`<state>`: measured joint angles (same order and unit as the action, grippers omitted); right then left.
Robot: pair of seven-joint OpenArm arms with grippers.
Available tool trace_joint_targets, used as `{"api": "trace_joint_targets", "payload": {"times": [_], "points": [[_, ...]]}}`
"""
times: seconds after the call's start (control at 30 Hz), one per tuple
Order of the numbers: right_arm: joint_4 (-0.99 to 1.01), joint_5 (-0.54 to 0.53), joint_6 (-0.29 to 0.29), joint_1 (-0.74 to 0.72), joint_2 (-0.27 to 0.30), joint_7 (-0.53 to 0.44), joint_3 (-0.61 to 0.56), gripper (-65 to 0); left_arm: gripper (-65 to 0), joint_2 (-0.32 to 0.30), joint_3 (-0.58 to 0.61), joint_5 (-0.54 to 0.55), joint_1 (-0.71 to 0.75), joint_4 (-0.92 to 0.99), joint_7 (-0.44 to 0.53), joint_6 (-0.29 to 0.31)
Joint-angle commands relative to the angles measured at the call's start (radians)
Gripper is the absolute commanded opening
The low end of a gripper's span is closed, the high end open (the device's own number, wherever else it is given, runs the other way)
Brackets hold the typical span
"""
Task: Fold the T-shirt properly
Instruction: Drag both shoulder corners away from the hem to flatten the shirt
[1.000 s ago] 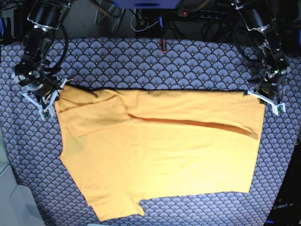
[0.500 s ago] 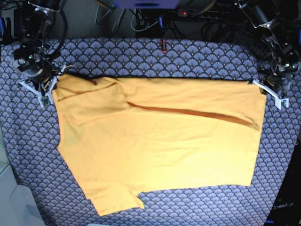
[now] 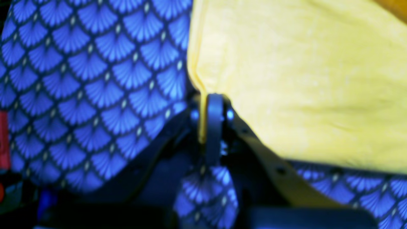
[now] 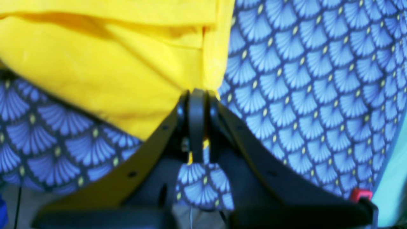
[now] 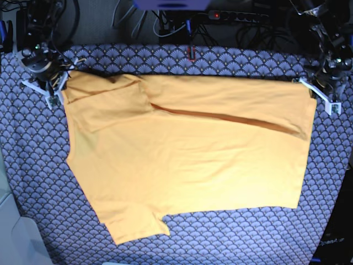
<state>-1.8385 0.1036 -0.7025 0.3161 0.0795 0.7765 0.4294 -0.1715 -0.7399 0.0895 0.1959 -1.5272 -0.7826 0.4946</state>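
The yellow-orange T-shirt (image 5: 187,154) lies spread over the scallop-patterned cloth, folded along its far edge, with one sleeve at the near left. My left gripper (image 5: 317,94) is shut on the shirt's far right corner; the left wrist view shows the jaws (image 3: 210,114) pinching the fabric edge (image 3: 286,79). My right gripper (image 5: 58,83) is shut on the far left corner; the right wrist view shows the jaws (image 4: 197,105) clamped on the yellow fabric (image 4: 111,63). Both corners are lifted slightly.
The blue-grey scallop-patterned cloth (image 5: 231,61) covers the table. Cables and a power strip (image 5: 237,16) lie behind the far edge. A small red marker (image 5: 191,53) sits on the far edge. A pale surface (image 5: 11,237) lies at the near left.
Both grippers have moved toward the far edge and slightly outward, dragging the shirt's far edge with them. The whole shirt has shifted away from the near edge.
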Motion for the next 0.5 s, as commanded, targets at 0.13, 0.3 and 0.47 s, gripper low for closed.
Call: {"api": "trace_joint_targets", "payload": {"times": [0.13, 0.3, 0.47], "points": [[-0.033, 0.002, 0.004, 0.031, 0.007, -0.015, 0.006, -65.0, -65.0, -0.02, -0.005, 0.002, 0.024, -0.034, 0.013, -0.004], [-0.033, 0.002, 0.004, 0.096, -0.013, -0.104, 0.007, -65.0, -65.0, -0.046, -0.005, 0.011, 0.055, -0.034, 0.013, -0.003], [-0.028, 0.002, 0.004, 0.133, -0.05, -0.176, 0.049, -65.0, -65.0, -0.052, -0.005, 0.011, 0.063, -0.034, 0.013, -0.003]]}}
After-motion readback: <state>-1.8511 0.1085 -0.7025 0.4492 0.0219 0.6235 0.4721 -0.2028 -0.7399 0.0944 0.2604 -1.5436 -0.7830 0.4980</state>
